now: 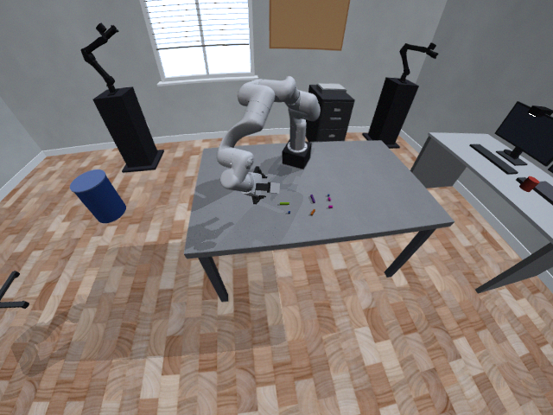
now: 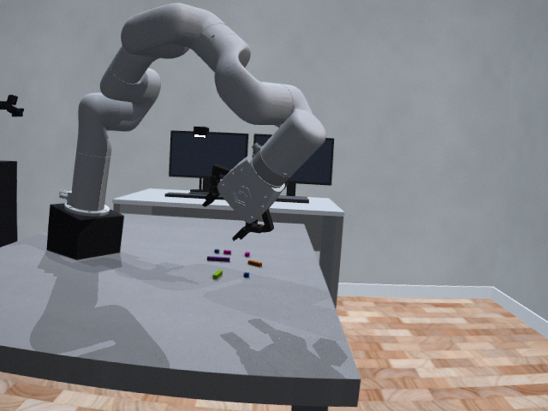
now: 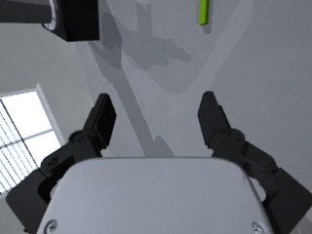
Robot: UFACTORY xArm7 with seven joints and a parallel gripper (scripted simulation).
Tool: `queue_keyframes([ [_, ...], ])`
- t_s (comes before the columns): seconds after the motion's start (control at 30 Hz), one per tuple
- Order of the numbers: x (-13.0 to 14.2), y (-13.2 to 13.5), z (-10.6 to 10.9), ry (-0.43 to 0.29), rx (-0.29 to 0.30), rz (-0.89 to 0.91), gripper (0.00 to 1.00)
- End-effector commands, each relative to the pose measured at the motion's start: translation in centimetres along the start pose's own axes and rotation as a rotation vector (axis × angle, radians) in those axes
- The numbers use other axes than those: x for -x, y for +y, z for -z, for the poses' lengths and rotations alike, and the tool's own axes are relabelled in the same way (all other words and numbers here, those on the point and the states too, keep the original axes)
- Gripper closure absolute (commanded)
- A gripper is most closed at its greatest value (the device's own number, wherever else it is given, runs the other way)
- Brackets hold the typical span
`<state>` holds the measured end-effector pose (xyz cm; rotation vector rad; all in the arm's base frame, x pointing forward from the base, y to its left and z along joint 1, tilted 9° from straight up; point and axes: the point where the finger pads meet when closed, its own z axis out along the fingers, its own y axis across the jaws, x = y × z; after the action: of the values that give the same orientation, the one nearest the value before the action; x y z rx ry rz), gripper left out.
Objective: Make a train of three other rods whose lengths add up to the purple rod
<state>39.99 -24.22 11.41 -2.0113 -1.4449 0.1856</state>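
The purple rod [image 1: 312, 198] [image 2: 217, 259] lies flat. The lime rod [image 1: 283, 203] [image 2: 217, 274] [image 3: 204, 12] and the orange rod [image 1: 312, 212] [image 2: 254, 263] lie apart from it, turned differently. One blue rod [image 1: 289, 212] [image 2: 246, 275] lies alone near the lime rod. Another blue rod [image 1: 328, 194] [image 2: 217, 251] lies close to one magenta rod [image 1: 329, 199] [image 2: 227, 252]. A second magenta rod [image 1: 330, 207] [image 2: 247, 254] lies apart from these. My gripper [image 2: 220, 221] [image 3: 156, 103] is open and empty, tilted, above the table and to the lime rod's left in the top view.
The rods lie on the grey table [image 1: 365, 178] [image 2: 168, 309]. The arm's black base [image 1: 296, 156] [image 2: 84, 234] stands at the table's back in the top view. The arm's shadow falls across the table. A desk with monitors stands beyond the table in the exterior view.
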Motion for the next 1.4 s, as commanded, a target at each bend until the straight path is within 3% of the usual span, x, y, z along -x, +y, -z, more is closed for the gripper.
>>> queue_keyframes([
  [0.0, -0.5, 0.7, -0.5, -0.057, 0.047, -0.002, 0.00],
  [0.33, -0.5, 0.7, -0.5, -0.057, 0.047, -0.002, 0.00],
  [0.4, -2.3, 2.0, -2.4, -0.182, 0.097, 0.040, 0.00],
  [0.87, -2.3, 2.0, -2.4, -0.182, 0.097, 0.040, 0.00],
  [0.93, -4.6, 3.0, -4.4, -0.310, 0.160, 0.109, 0.00],
  [1.37, -4.6, 3.0, -4.4, -0.310, 0.160, 0.109, 0.00],
])
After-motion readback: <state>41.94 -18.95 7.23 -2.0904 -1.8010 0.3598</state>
